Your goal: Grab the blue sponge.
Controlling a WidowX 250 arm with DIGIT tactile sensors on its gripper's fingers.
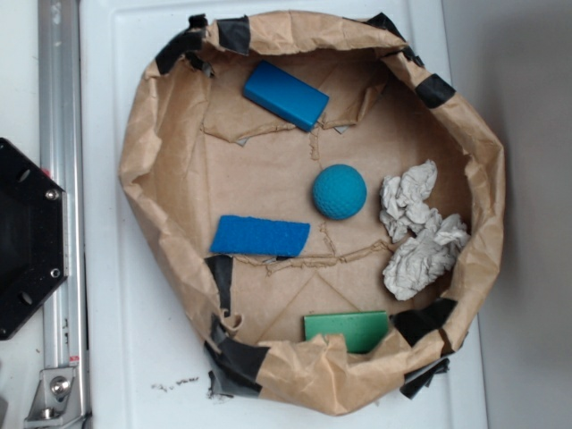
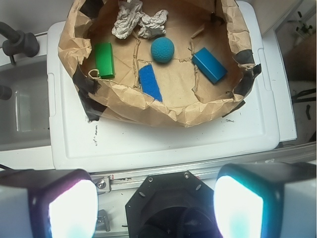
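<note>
Lying flat on the floor of a crumpled brown paper basin, the blue sponge sits in the left part of the overhead view, its long side running left to right and its edges slightly ragged. Just right of it and a little farther up the picture, apart from it, rests a teal dimpled ball. A thicker blue block with sharp edges lies tilted near the top wall of the basin, well apart from the sponge. Two wads of crumpled white paper lie against the right wall, close beside the ball. A green block sits at the bottom edge, partly hidden by the folded paper rim. Strips of black tape patch the rim in several places. The basin stands on a white worktop, with a metal rail and the robot's black base along the left side.

In the wrist view the gripper hangs high, nearer than the basin, above the black base and rail. Its two pads show bright and blurred in the lower corners, one at each side of the picture; the jaws stand wide apart with nothing between them. From here the sponge lies just beyond the basin's near wall, the ball beyond it, the blue block to the right, the green block to the left, and the white paper at the far side.
</note>
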